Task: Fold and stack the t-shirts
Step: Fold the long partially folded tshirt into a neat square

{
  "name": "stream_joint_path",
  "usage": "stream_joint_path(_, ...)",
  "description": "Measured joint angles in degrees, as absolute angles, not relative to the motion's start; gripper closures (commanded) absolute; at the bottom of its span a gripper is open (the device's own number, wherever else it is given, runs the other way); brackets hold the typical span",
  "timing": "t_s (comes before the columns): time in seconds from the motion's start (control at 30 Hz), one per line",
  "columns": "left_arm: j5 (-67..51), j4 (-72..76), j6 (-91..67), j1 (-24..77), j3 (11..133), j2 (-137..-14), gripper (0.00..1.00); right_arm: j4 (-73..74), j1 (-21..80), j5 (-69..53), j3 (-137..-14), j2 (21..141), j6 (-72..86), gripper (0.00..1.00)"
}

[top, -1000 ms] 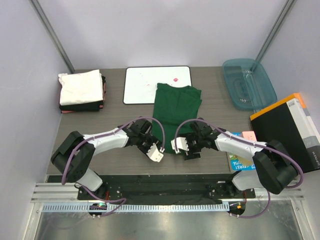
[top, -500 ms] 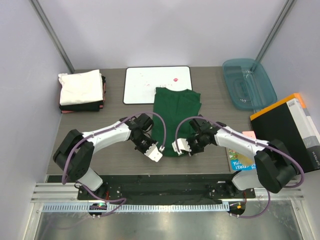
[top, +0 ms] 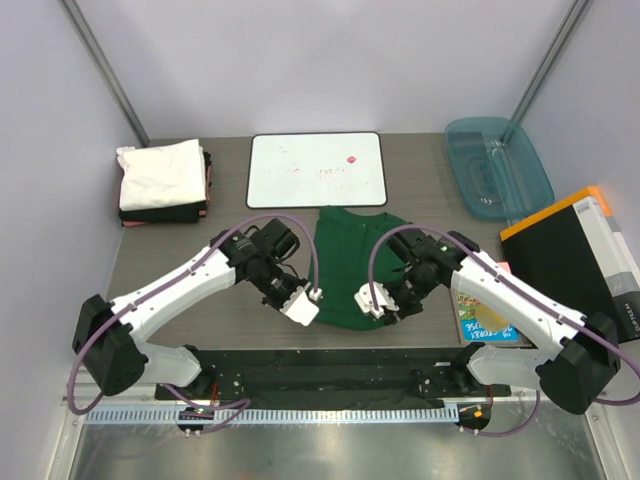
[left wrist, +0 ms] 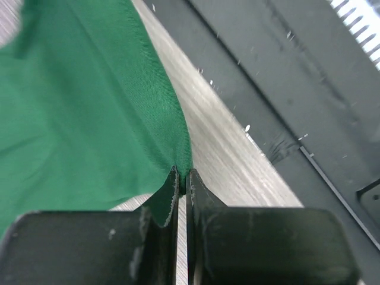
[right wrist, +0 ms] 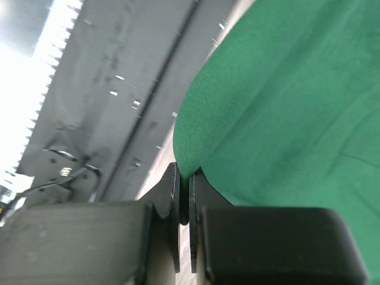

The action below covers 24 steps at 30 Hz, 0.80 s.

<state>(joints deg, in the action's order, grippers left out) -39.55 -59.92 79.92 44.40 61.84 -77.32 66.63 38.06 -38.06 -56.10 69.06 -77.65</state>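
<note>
both jaws, shut tight, held the near corners of the green t-shirt [top: 345, 265]; folding probably called for carrying them evenly toward its collar.

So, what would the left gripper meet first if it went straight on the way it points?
The dark green t-shirt pinched in the left gripper; past that hem, probably the table.

Green t-shirt [top: 350, 262]: moved, gripped.
Dragged nearer, off white board [top: 317, 170]; left claw [left wrist: 183, 178], right claw [right wrist: 184, 178] now clamped on hem.
</note>
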Motion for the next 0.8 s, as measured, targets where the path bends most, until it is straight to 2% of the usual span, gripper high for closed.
stream_joint_path(0.2, -41.39, -61.95, 76.9, 45.58, 62.92, -72.73, 1.0, 69.87, 40.27, -39.35, -57.1, 65.56, -75.92, 0.99)
stream_joint_path(0.37, -39.0, -59.16, 75.16, 45.47, 63.13, -72.82, 1.0, 66.74, 40.34, -35.03, -57.1, 63.9, -72.88, 0.99)
stream_joint_path(0.8, -36.29, -50.11, 76.4, 38.41, 70.46, -83.11, 1.0, 55.07, 36.47, -22.59, -57.65, 65.06, -72.12, 0.99)
